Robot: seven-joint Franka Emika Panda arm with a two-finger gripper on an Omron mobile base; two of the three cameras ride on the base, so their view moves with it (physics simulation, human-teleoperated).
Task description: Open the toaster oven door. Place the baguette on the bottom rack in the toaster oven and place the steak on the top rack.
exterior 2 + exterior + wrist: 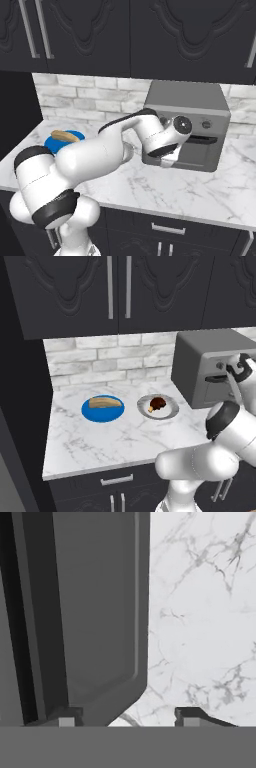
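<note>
light: even, soft | shadows: faint | glare: none | focus: slightly soft

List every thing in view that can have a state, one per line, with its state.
toaster oven door: cracked open slightly at the top, not lowered.
baguette: lying on the blue plate, untouched.
steak: lying on the grey plate, untouched.
gripper: jaws apart, holding nothing, right at the door.
upper cabinets: doors shut.
</note>
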